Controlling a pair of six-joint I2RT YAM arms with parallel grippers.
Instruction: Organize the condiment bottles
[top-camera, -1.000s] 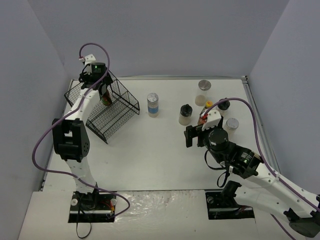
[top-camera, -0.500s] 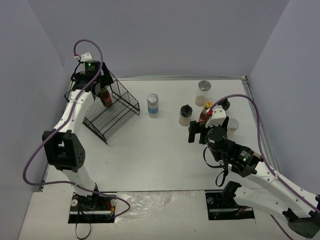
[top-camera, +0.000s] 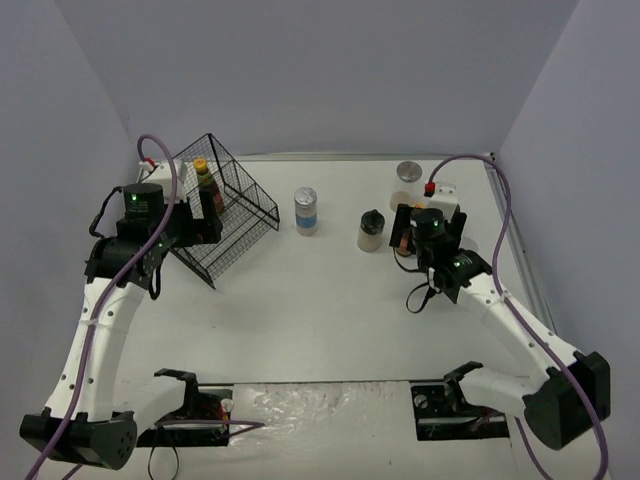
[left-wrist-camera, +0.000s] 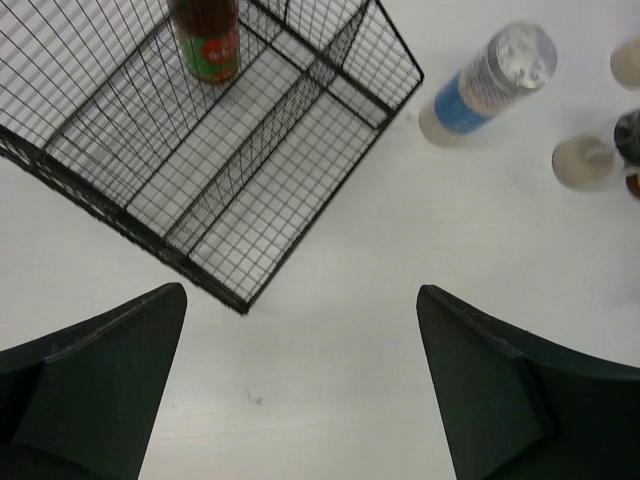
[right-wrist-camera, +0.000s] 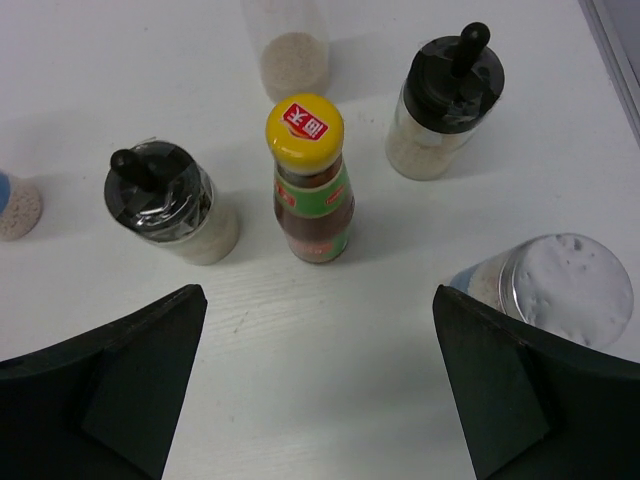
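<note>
A dark red sauce bottle with a yellow cap (top-camera: 203, 176) stands inside the black wire basket (top-camera: 240, 215); it also shows in the left wrist view (left-wrist-camera: 208, 38). My left gripper (top-camera: 205, 222) (left-wrist-camera: 300, 400) is open and empty, in front of the basket. My right gripper (top-camera: 428, 218) (right-wrist-camera: 315, 400) is open and empty, just short of a second sauce bottle (right-wrist-camera: 310, 180). Black-capped shakers (right-wrist-camera: 170, 205) (right-wrist-camera: 445, 95) flank that bottle. A silver-lidded jar (right-wrist-camera: 560, 290) stands by my right finger. Another jar (top-camera: 408, 176) stands farther back. A blue-labelled jar (top-camera: 306, 210) stands mid-table.
The basket is tilted, its open side facing the front right, at the far left by the wall. The table's right edge rail (top-camera: 515, 230) runs close to the bottle cluster. My right arm hides most of that cluster in the top view.
My left gripper let go of the sauce bottle in the basket and drew back toward the near left. My right arm swung back and right, over the bottle cluster.
</note>
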